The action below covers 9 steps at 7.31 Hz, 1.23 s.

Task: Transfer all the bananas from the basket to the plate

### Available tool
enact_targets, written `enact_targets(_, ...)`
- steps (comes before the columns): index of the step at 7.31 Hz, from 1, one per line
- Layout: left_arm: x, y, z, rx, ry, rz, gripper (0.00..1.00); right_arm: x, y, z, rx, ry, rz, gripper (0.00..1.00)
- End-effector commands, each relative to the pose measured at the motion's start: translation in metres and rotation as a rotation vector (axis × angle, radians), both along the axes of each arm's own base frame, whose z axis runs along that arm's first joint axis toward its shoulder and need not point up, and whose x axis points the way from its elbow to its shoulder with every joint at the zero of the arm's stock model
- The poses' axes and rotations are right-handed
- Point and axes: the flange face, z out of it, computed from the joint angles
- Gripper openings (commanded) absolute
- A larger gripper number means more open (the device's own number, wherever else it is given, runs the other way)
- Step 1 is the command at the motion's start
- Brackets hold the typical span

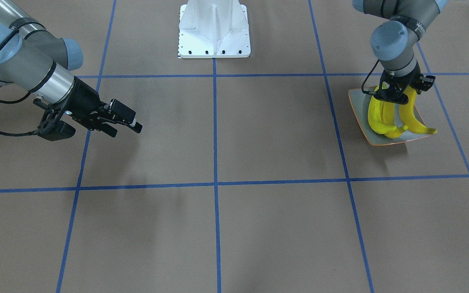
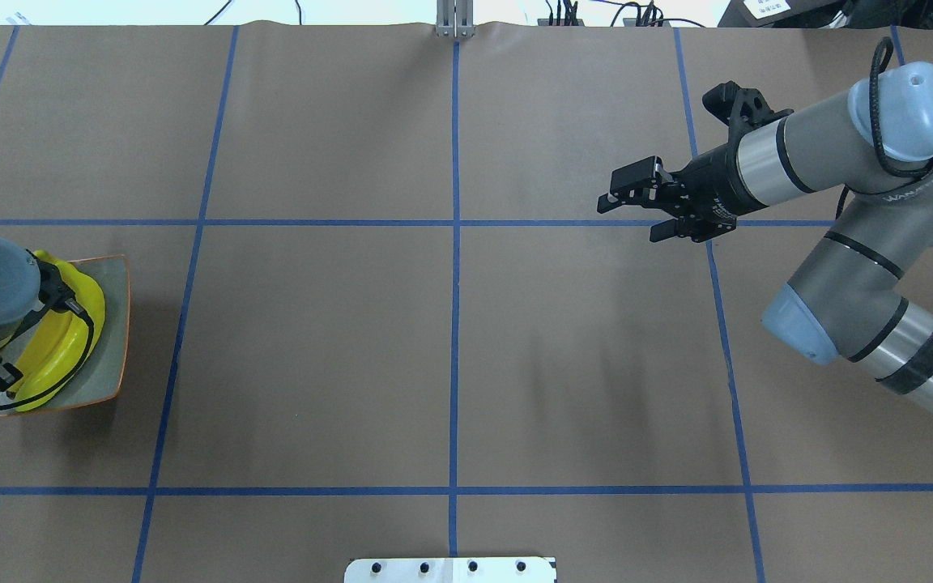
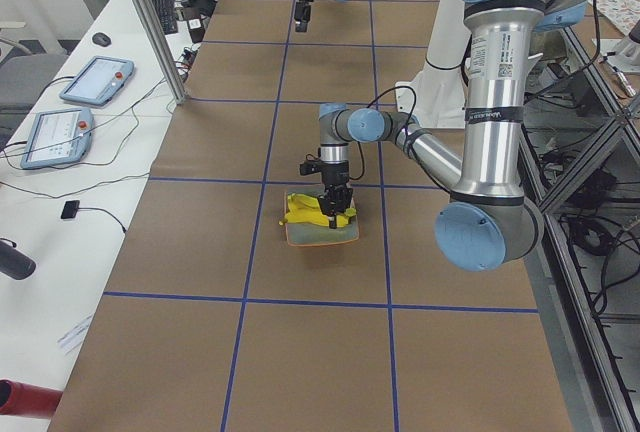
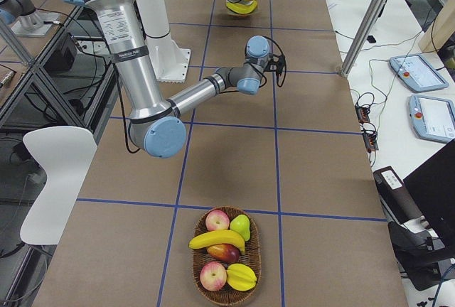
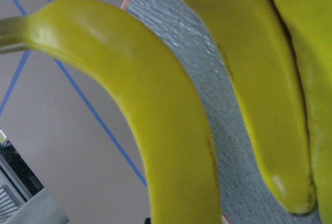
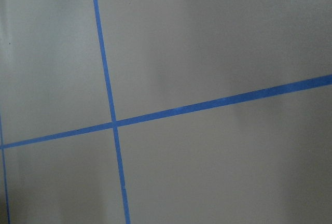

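Two yellow bananas (image 1: 381,118) lie on the square grey-green plate (image 1: 358,108), and my left gripper holds a third above it, one tip hanging over its rim. My left gripper (image 1: 394,97) is over their upper ends, and its fingers are closed on the third banana. The left wrist view shows bananas (image 5: 171,130) very close above the plate (image 5: 207,79). Another banana (image 4: 217,239) rests in the wicker basket (image 4: 226,303) at the table's far end. My right gripper (image 2: 636,214) hovers open and empty above bare table.
The basket also holds apples (image 4: 217,219), a pear and other fruit. The white robot base (image 1: 214,30) stands at the table's edge. Blue tape lines grid the brown table. Tablets (image 3: 95,80) and cables lie on a side desk.
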Motion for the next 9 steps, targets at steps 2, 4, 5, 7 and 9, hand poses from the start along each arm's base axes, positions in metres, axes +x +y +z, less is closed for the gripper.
enact_targets(2,0.003,0.002,0.015,-0.02,-0.03,0.009,0.0,0.0,0.0,-0.001,-0.001,-0.001,0.0,1.0)
enact_targets(4,0.006,0.0,0.022,-0.025,-0.042,0.01,0.0,-0.001,0.0,0.0,0.0,0.0,0.001,1.0)
enact_targets(5,0.007,0.0,0.022,-0.025,-0.042,0.012,0.16,-0.001,0.0,0.0,0.0,0.0,0.001,1.0)
enact_targets(7,0.008,-0.001,0.014,-0.02,-0.018,0.016,0.99,-0.001,0.0,0.0,0.0,0.0,0.001,1.0)
enact_targets(9,0.01,-0.001,-0.002,-0.006,0.018,0.018,0.99,-0.001,0.0,0.0,0.0,0.0,0.001,1.0)
